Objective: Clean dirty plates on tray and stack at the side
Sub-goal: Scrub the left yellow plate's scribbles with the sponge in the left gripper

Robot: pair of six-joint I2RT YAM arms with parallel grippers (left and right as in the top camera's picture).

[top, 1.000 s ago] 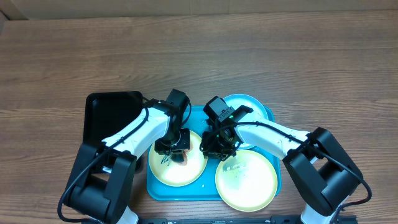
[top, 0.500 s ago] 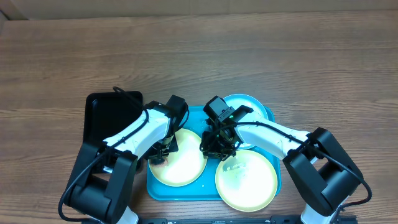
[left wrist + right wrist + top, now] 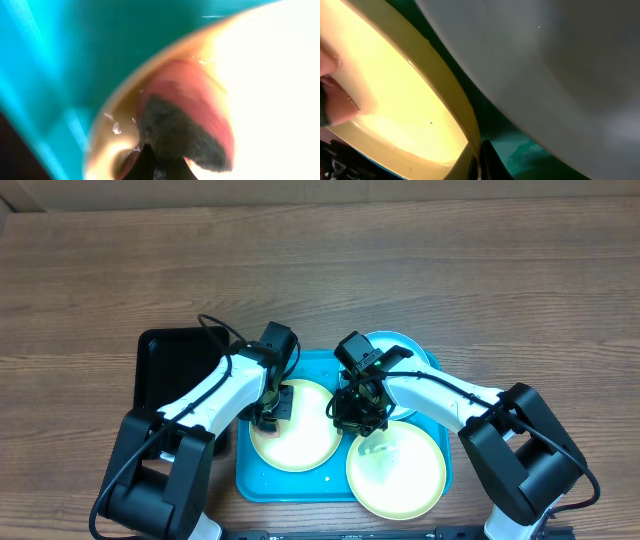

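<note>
no text, label, brand or number can be read anywhere.

yellow-green plates: 2 | blue plate: 1 | turquoise tray: 1 | black tray: 1

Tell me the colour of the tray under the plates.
The tray is turquoise blue, plain with no pattern; the overhead view shows it best.
</note>
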